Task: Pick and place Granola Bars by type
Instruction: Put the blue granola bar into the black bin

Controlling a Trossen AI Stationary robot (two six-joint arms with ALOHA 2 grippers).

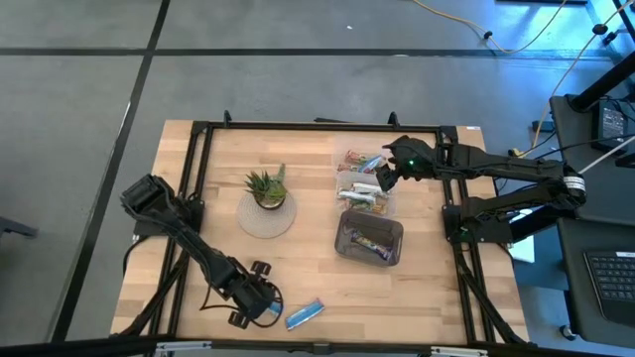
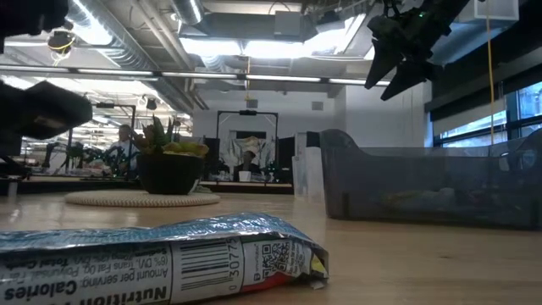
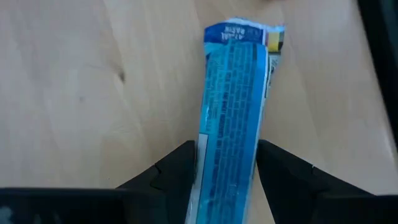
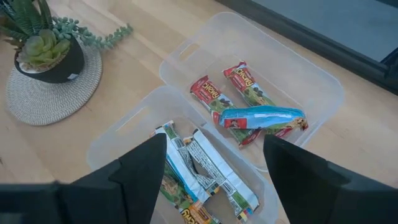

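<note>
A blue granola bar (image 3: pixel 233 118) lies flat on the desk (image 1: pixel 228 258) between the fingers (image 3: pixel 174 171) of the left end effector (image 1: pixel 266 307), which sit spread on either side of the wrapper, not visibly pressing it, at the desk's near edge. The right end effector (image 1: pixel 385 177) hangs open above two clear bins: directly beneath it, one bin (image 4: pixel 118 146) holds white-wrapped bars (image 4: pixel 208 168); just beyond, the other bin (image 4: pixel 311 81) holds red-and-green bars (image 4: pixel 245 84) with another blue bar (image 4: pixel 261 117) lying across them. A third, darker bin (image 1: pixel 369 241) with purple bars sits nearer. A potted plant (image 1: pixel 267 186) on a round mat (image 1: pixel 264 216) stands off to the side.
</note>
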